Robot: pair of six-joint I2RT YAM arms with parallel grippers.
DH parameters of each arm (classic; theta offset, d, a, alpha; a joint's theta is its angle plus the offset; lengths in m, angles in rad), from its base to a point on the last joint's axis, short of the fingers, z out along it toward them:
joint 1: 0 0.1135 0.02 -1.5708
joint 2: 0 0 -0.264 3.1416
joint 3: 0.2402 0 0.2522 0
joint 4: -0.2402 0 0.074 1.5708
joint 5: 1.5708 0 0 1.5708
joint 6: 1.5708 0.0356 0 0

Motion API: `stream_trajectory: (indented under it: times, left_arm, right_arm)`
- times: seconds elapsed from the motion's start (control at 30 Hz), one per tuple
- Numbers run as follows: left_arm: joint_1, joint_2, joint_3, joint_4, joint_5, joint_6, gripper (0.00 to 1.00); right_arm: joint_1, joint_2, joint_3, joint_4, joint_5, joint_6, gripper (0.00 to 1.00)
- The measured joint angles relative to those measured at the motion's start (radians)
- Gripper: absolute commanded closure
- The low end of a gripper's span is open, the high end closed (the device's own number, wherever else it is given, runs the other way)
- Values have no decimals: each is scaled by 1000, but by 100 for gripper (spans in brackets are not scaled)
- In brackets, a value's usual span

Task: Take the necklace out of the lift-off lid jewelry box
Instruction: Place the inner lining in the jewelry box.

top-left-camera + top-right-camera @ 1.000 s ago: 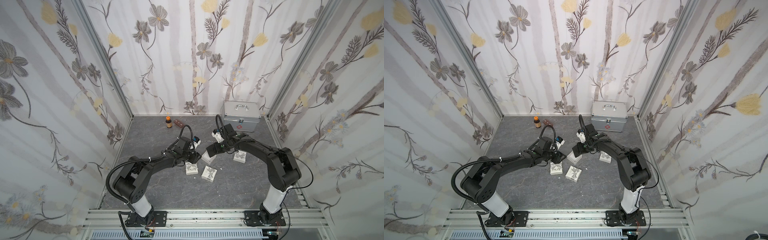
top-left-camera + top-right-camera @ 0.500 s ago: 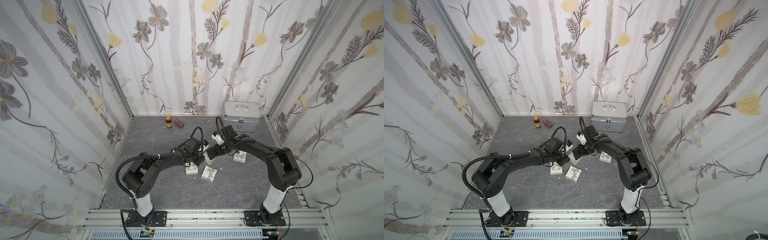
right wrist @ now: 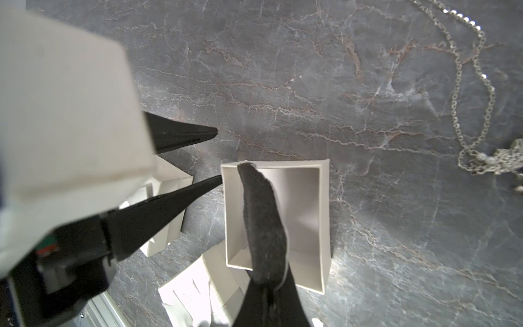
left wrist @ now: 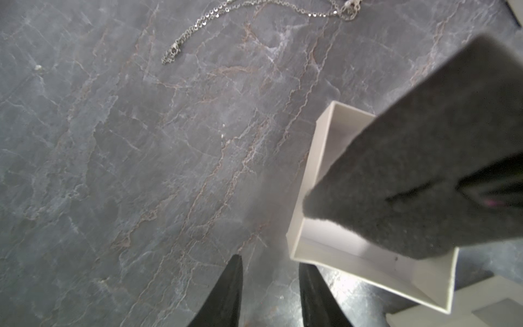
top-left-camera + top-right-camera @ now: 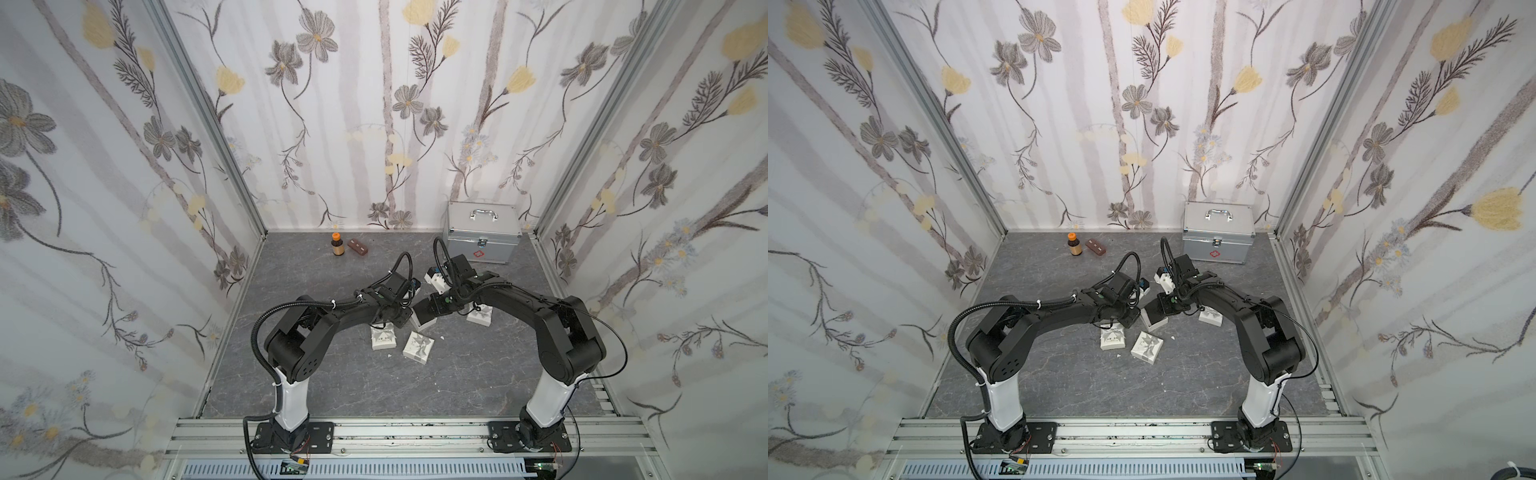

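Necklace: thin shiny silver chain, lies loose on grey stone-look table, out of box, apart from it. Box: white card, square, lid off. R pincer pinched tight on fuzzy dark grey foam pad over box. L pincer partly open, holds nothing, pointy black tips beside box.

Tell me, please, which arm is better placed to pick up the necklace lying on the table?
Probably left. The left tool is empty, jaws apart, with the necklace lying in its wrist view. The right tool is shut on the dark foam pad by the open box.
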Motion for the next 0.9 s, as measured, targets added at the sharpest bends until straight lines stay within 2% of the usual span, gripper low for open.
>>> stream_trajectory:
  times: [0.23,0.6,0.87,0.9]
  left_arm:
    - [0,5,10,25,13,-14,65]
    - [0,3,-6,47,34,-40,66]
    - [0,-16,-23,70,37,-55,66]
    - [0,-19,-25,73,37,-56,66]
  right_arm:
    - [-4,-8,-7,2,-11,0,100]
    - [-3,55,-14,27,-35,18,99]
    - [12,78,-3,26,7,34,74]
    - [19,76,-3,25,24,33,68]
